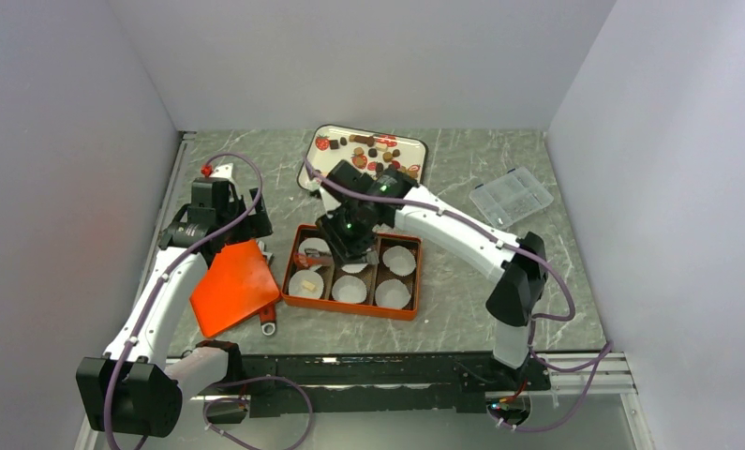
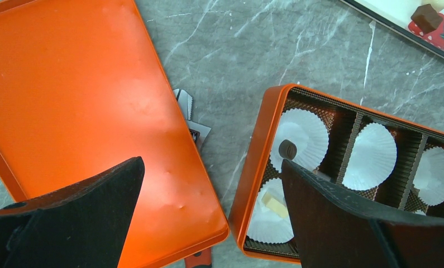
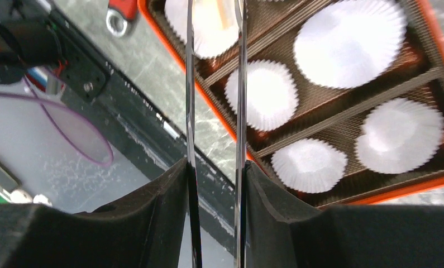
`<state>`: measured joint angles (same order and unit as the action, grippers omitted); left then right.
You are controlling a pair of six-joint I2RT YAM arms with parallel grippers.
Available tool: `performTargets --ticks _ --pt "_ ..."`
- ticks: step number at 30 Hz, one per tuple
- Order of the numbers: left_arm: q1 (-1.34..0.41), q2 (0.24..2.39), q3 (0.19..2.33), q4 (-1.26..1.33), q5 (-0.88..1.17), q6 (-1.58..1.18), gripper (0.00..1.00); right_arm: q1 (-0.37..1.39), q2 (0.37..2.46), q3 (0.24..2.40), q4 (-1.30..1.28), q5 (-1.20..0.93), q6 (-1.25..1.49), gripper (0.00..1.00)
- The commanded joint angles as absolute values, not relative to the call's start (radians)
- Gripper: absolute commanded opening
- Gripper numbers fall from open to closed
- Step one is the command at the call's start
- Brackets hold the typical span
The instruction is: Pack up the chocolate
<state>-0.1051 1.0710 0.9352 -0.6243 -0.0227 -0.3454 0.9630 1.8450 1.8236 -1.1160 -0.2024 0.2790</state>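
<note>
Right claw (image 3: pixel 215 167), gripping tweezers (image 3: pixel 189 84) above the box (image 2: pixel 252 162), should release squarely over one of its cups (image 3: pixel 261 95); left claw (image 2: pixel 212 164) gapes empty.

A grey marbled tabletop (image 1: pixel 471 323) with pale veins is closed in by plain white walls: a left wall (image 1: pixel 59 141), a far wall (image 1: pixel 368 56) and a right wall (image 1: pixel 668 141). A black rail (image 1: pixel 415 367) runs along its near edge. The light is even, and the left wall carries a faint reddish glow.

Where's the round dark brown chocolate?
Left wrist view: the chocolate sits in a white pleated paper cup at the orange box's left end, beside the cup with a cream candy.
</note>
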Motion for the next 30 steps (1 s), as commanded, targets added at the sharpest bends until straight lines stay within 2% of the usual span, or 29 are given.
performTargets --ticks 1,15,24,30 --pt "-0.100 1.043 0.926 -0.584 -0.014 -0.347 0.99 0.876 1.808 1.936 -1.129 -0.142 0.265 0.41" --pt "-0.100 1.057 0.925 -0.577 0.019 -0.350 1.00 0.638 1.922 2.073 -1.123 0.093 0.297 0.41" --pt "-0.100 1.065 0.925 -0.575 0.029 -0.350 1.00 0.582 2.037 2.144 -1.117 0.108 0.288 0.41" --pt "-0.099 1.071 0.925 -0.576 0.034 -0.348 0.99 0.571 2.145 2.274 -1.162 0.137 0.284 0.41"
